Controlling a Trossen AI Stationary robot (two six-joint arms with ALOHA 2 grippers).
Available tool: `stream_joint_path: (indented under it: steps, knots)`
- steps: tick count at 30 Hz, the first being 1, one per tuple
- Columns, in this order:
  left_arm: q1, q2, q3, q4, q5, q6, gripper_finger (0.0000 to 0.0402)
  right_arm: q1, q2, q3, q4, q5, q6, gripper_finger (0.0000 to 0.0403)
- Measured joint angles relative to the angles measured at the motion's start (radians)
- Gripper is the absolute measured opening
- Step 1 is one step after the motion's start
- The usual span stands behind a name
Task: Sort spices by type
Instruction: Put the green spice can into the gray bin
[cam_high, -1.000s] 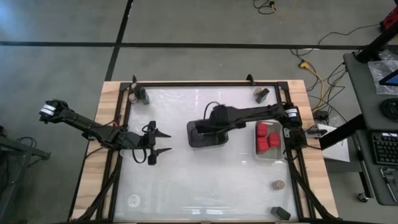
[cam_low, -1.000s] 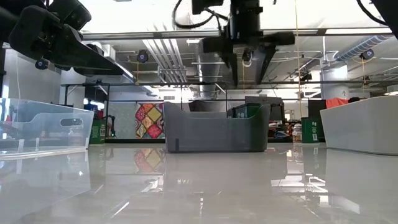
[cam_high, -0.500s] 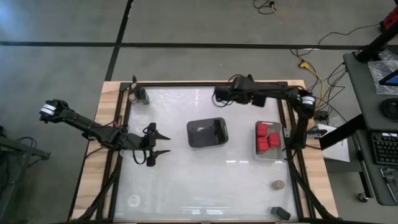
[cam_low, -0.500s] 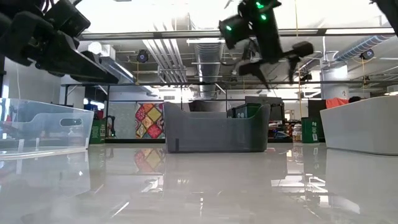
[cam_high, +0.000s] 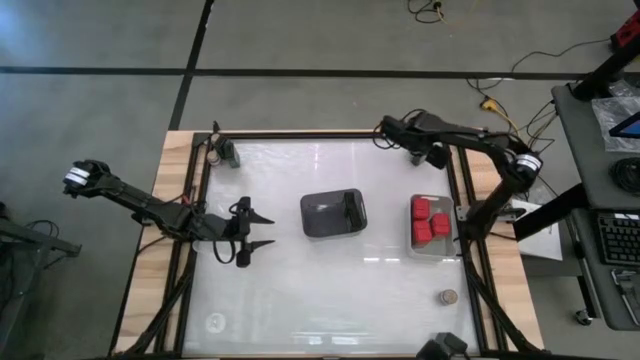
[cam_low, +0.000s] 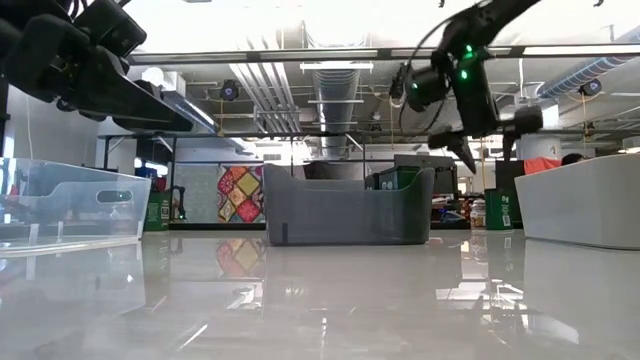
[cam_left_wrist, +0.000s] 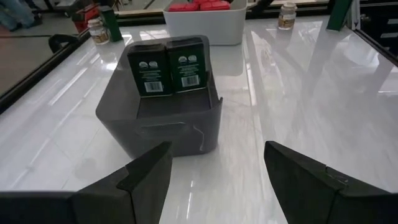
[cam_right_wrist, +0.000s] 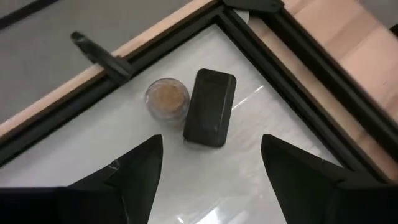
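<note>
A: Largest first. Table (cam_high: 330, 290): white glossy top, black frame, wood edge. Containers?

B: Grey tray (cam_high: 333, 213) mid-table holds two dark blocks (cam_left_wrist: 168, 65) standing side by side against one wall; each carries a green-and-white label with a barcode, text too small to read. White bin (cam_high: 432, 223) to its right holds the red blocks (cam_high: 428, 219).

A: Loose spices?

B: In the far right corner a dark block (cam_right_wrist: 210, 107) stands upright, just beside a tan-topped jar (cam_right_wrist: 166, 98). Another jar (cam_high: 447, 297) stands near the right edge below the bin. A dark block (cam_high: 451, 343) sits at the near right corner. More items stand at the far left corner (cam_high: 226, 152); kind unclear.

A: Grippers?

B: Right gripper (cam_right_wrist: 208, 165) hovers over the far right corner pair, fingers spread, grasping nothing. Left gripper (cam_high: 262, 229) hangs left of the grey tray, pointing at it, fingers apart, empty.
</note>
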Motion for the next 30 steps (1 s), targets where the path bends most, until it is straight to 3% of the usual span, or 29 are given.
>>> stream_joint_path:
  steps: [5, 14, 30]
  knots:
    - [0.000, 0.000, 0.000, 0.000, -0.001, 0.002, 0.0239, -0.082, 0.006, -0.054, 0.123, -0.036, -0.100, 0.0263]
    - [0.000, 0.000, 0.000, 0.001, -0.028, 0.011, 0.0239, -0.141, 0.006, -0.083, 0.143, -0.046, -0.133, 0.0277]
    - [0.000, 0.000, 0.000, 0.001, -0.028, 0.011, 0.0239, -0.160, 0.007, -0.182, 0.263, -0.076, -0.164, 0.0202]
